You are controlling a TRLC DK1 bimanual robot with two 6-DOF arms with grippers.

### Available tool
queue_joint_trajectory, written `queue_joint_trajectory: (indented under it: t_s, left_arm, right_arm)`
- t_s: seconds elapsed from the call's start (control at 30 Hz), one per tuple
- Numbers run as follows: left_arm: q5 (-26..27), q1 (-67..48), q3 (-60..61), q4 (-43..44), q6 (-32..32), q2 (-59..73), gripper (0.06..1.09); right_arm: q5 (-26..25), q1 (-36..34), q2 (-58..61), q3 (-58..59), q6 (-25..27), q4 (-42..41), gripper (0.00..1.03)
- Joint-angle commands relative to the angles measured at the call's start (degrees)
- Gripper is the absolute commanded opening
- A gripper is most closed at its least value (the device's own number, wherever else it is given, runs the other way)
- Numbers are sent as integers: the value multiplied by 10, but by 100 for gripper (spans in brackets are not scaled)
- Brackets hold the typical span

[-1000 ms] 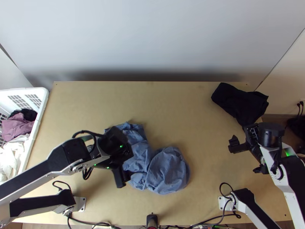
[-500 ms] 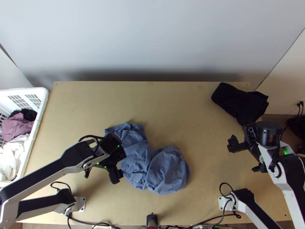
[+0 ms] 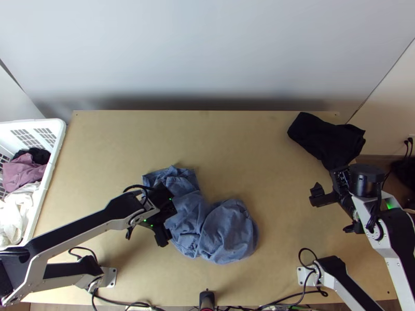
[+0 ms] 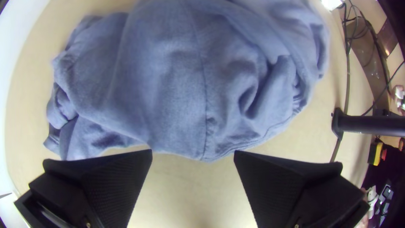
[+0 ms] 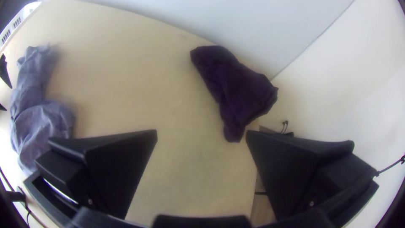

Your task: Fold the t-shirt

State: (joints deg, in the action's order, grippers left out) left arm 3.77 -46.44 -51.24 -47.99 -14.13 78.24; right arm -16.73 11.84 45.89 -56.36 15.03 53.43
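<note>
Two claws are standing open and released, neither one grasping any cloth. Between them, the blue t-shirt [image 3: 225,233] is lying bunched and creased on the light wooden surface [image 3: 249,145], with one rounded lobe spreading toward the right arm's side. The left claw [image 3: 167,220] is hovering at the t-shirt's left side, and in the left wrist view its fingers [image 4: 122,181] are parting wide near the hem-like edge. The right claw [image 3: 329,213] is hanging well apart from the t-shirt, nearer a black garment [image 3: 327,140] that is resting crumpled at the far right corner. A white basket [image 3: 58,137] is holding mauve, black and white clothes at the left.
</note>
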Motion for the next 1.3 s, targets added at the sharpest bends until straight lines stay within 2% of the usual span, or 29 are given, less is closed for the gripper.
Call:
queue_joint_trajectory:
  t_s: [0.0,0.3,0.37,0.5,0.67,0.73,0.9,1.1,1.27]
  left_arm:
    - [-1,-12,5,18,9,18,87]
    - [-1,-21,13,33,8,31,84]
    - [-2,-23,13,35,7,32,80]
    - [-1,-24,13,44,5,37,60]
    - [2,-23,9,50,3,39,21]
    - [2,-21,7,50,0,38,10]
    - [2,-16,-9,45,-2,31,9]
    - [1,1,-59,22,-2,17,9]
    - [2,33,-149,-11,-14,-5,9]
  right_arm:
    - [0,1,5,-4,-1,-1,98]
    - [0,1,9,-9,-2,2,98]
    - [0,0,8,-9,-2,3,98]
    - [0,0,7,-9,-2,4,98]
    - [0,-1,7,-9,-3,4,98]
    - [0,-1,7,-9,-3,4,98]
    - [5,4,11,-15,-4,4,98]
    - [55,58,37,-21,-11,16,98]
    - [91,108,72,-47,-11,33,98]
